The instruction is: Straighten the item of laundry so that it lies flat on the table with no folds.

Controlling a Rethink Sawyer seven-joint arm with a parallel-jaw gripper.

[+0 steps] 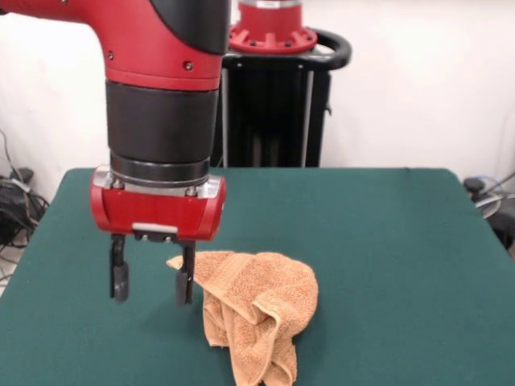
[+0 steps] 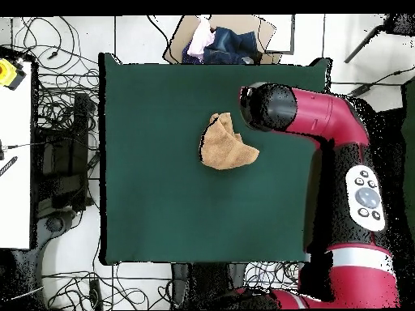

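On the table (image 1: 386,233), the pincer (image 1: 152,283) hangs open beside the crumpled towel (image 1: 257,310) (cables (image 2: 57,105) lie around).

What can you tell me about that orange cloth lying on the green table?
The towel is a small orange-tan piece of looped terry cloth, crumpled into a loose heap with several folds instead of lying flat. One pointed corner sticks out toward the open pincer, whose nearer finger hangs right beside that corner; whether they touch cannot be told. Another part trails toward the front camera. From overhead it is a rough triangular lump near the middle of the table, resting only on the felt-like top.
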